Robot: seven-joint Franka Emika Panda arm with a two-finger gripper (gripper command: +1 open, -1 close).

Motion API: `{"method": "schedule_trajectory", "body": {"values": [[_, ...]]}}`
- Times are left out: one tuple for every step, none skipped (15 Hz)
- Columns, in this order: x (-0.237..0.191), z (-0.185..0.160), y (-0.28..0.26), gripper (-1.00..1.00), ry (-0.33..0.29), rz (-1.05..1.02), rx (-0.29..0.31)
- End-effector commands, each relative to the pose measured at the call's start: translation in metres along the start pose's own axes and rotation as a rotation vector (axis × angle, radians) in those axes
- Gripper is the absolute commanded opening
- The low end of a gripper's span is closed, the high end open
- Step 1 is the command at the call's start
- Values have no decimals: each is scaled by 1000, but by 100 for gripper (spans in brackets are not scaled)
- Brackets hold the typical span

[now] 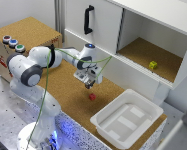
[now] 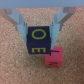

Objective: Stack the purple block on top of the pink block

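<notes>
Hanging above the cork-topped table (image 1: 68, 92), the gripper (image 1: 88, 84) is seen closed on the purple block (image 2: 38, 40), which is pinched between the two pale fingers (image 2: 17, 25) with the jaws pressed against its opposite sides. In the wrist view the dark block is shown with yellow letters on its faces, an "O" on the upper face and an "E" on the one below it. The pink block (image 2: 54, 58) is seen resting on the table, just beside the held block and partly overlapped by it in the wrist view, offset toward one corner rather than lying directly beneath. In the exterior view the same pink block (image 1: 92, 97) appears as a small reddish cube on the cork surface, a little below the gripper and slightly toward the exterior view's right; the held block is carried off the table, with a gap visible beneath it. A white plastic bin (image 1: 127, 118) is placed on the table toward the exterior view's right. A small yellow-green cube (image 1: 152, 65) is seen on the open cabinet shelf behind. Three coloured buttons (image 1: 13, 43) are mounted on a box at the exterior view's left.
</notes>
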State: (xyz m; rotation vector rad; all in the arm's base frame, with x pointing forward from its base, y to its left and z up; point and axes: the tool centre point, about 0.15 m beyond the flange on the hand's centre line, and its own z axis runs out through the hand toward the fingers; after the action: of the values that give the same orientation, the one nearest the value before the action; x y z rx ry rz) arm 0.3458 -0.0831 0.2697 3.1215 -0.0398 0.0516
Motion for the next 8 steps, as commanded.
{"method": "schedule_trajectory", "body": {"values": [[10,13,25,-100,51,-20,9],[12,15,27,-100,46,-23,0],[12,18,29,-100,39,-25,-9],[11,20,30,-100,33,-23,-22],[8,22,32,-100,26,-22,-31],[5,24,33,-100,21,-19,-30],[1,28,32,-100,10,-15,-29],[0,32,32,-100,0,-14,-25]]}}
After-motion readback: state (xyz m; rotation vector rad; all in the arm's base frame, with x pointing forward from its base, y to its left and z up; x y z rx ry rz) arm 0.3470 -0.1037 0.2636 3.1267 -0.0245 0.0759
